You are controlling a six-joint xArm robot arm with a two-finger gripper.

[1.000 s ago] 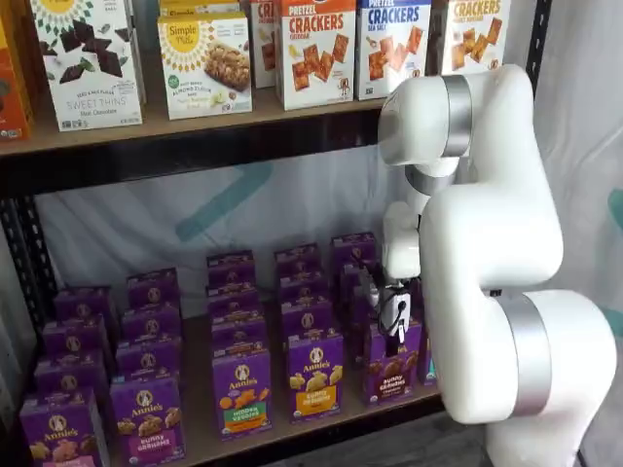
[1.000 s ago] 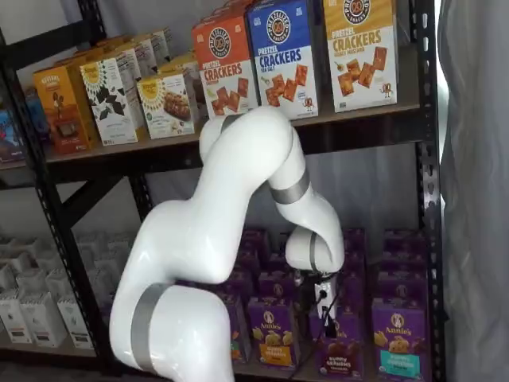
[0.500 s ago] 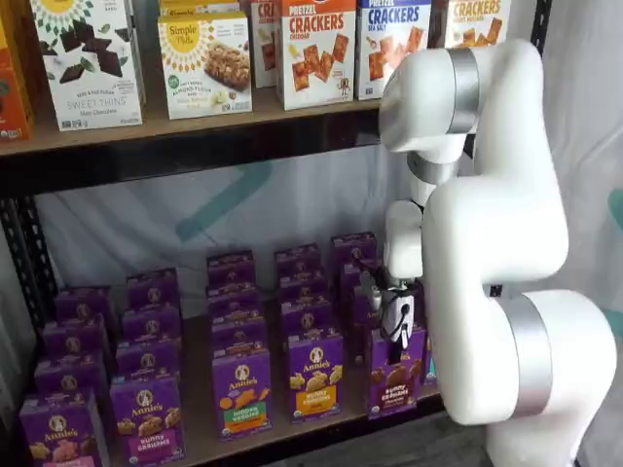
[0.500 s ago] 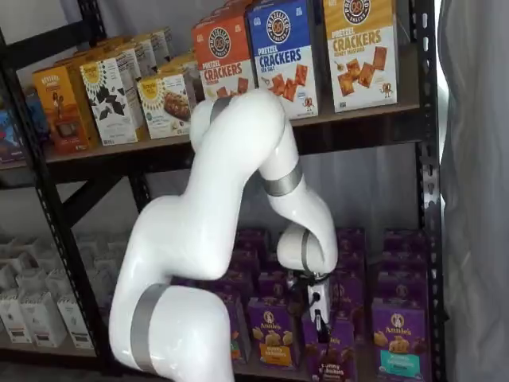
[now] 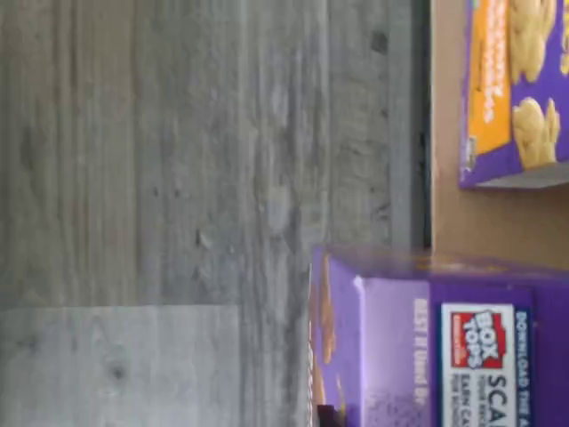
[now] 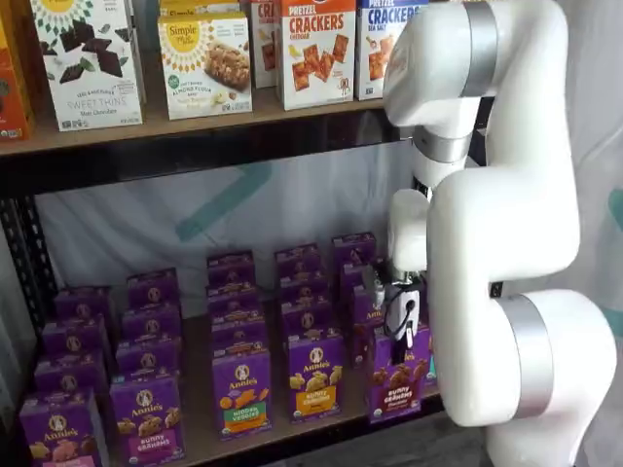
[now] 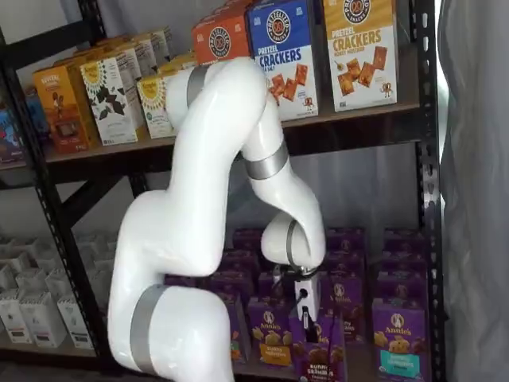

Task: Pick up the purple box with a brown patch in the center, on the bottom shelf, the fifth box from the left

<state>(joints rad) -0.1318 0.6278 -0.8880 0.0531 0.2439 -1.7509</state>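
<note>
The purple box (image 6: 395, 385) with dark brown bunny crackers at its centre hangs in my gripper (image 6: 400, 336) at the front edge of the bottom shelf (image 6: 198, 433). It leans forward, out of its row. In both shelf views the black fingers are closed on the box's top; it also shows in a shelf view (image 7: 316, 356) under the gripper (image 7: 305, 318). In the wrist view the box's purple top (image 5: 444, 347) with a Box Tops label is close under the camera, past the shelf board (image 5: 498, 218) and partly over the grey floor.
Rows of purple cartons fill the bottom shelf, among them one with an orange-yellow band (image 6: 314, 386) and one with a green band (image 6: 241, 390) beside the held box. Cracker boxes (image 6: 316, 49) stand on the upper board. My white arm (image 6: 506, 243) covers the shelf's right part.
The gripper has drawn the purple box forward and up, away from its row, and the box now tilts. The arm's upper joints have risen.
</note>
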